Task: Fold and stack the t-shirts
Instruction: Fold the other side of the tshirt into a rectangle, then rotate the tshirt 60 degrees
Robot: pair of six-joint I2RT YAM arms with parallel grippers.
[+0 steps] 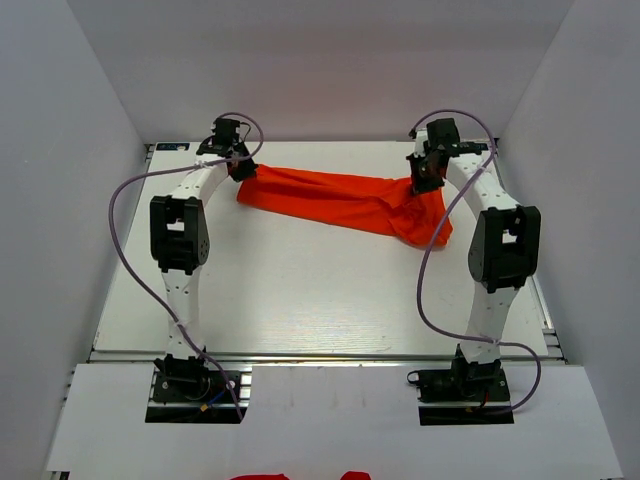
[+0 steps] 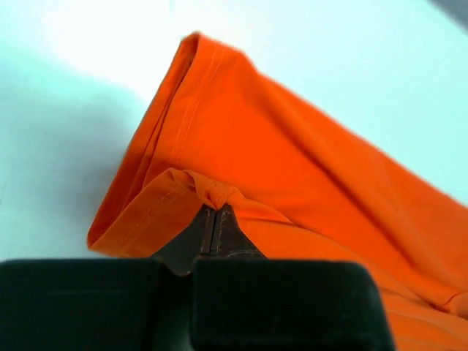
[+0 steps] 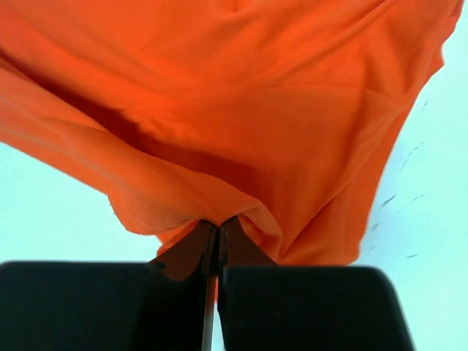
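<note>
An orange-red t-shirt (image 1: 340, 203) stretches across the far part of the white table (image 1: 300, 300), bunched and hanging lower at its right end. My left gripper (image 1: 243, 166) is shut on its left end; in the left wrist view the fingertips (image 2: 213, 207) pinch a small fold of the t-shirt (image 2: 278, 146). My right gripper (image 1: 424, 180) is shut on the cloth near the right end; in the right wrist view the fingertips (image 3: 219, 223) pinch a fold of the t-shirt (image 3: 241, 110). More orange-red cloth (image 1: 262, 476) shows at the bottom edge of the top view.
White walls close in the table on the left, back and right. Purple cables (image 1: 130, 240) loop from both arms. A white board (image 1: 330, 410) lies across the near edge by the arm bases.
</note>
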